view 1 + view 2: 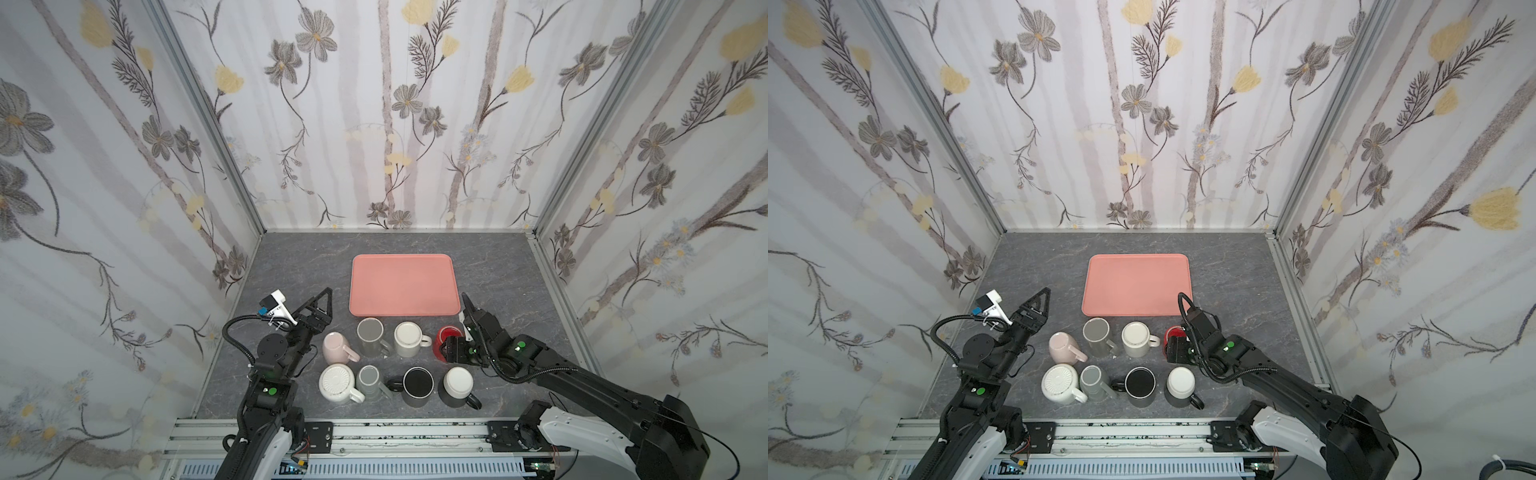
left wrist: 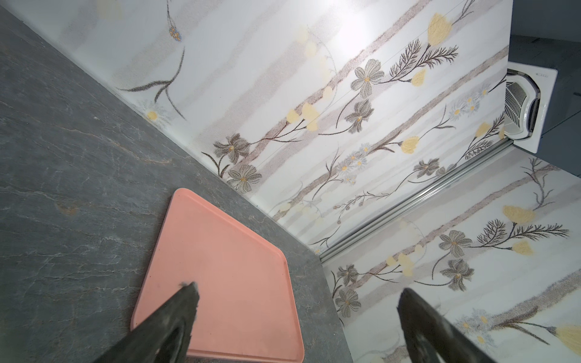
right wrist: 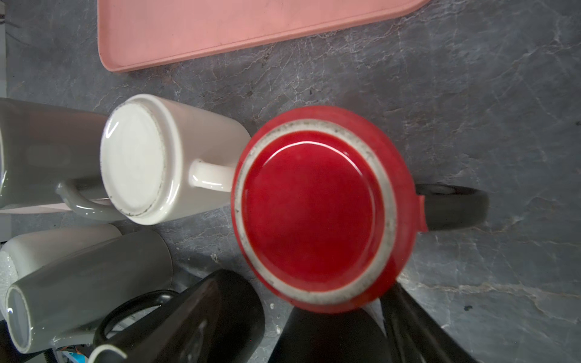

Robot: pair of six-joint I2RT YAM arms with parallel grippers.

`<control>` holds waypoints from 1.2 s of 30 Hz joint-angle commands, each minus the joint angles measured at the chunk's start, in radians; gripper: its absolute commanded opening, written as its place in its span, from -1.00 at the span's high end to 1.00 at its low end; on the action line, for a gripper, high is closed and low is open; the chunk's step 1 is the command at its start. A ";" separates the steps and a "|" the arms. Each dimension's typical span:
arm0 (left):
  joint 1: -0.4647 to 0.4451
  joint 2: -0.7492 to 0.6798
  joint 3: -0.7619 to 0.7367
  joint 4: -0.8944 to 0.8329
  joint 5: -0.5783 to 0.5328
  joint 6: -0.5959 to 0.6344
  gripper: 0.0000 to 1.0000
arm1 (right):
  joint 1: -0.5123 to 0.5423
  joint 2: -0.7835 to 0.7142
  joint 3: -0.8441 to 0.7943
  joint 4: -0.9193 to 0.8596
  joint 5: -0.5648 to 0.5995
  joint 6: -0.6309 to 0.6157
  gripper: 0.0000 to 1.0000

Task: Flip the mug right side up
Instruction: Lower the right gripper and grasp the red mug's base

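While the left hand is held spread, the right hand is set at the upside-down red mug, though whether it is pinched cannot be told.

Lab booth — wallpapered panels, aluminium rail (robot arms mounted)

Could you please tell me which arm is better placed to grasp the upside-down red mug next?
The right: the right gripper hangs open beside the red mug, which fills its wrist view. The left gripper, also open, is at the opposite end of the back row.
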 commanded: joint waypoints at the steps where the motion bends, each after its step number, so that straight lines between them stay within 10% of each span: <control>1: -0.001 -0.004 0.000 -0.006 -0.011 0.004 -1.00 | 0.011 0.023 0.007 0.097 -0.042 0.030 -0.59; 11: -0.001 0.005 0.005 -0.011 -0.011 0.012 -1.00 | 0.034 0.075 0.042 0.198 -0.081 0.032 -0.59; 21: -0.001 0.008 -0.003 -0.003 -0.017 0.013 -1.00 | 0.023 -0.004 0.122 -0.014 0.210 -0.271 -0.70; 36: 0.000 0.018 -0.001 -0.035 -0.040 0.029 -1.00 | -0.022 0.122 0.107 -0.103 0.193 -0.368 -0.32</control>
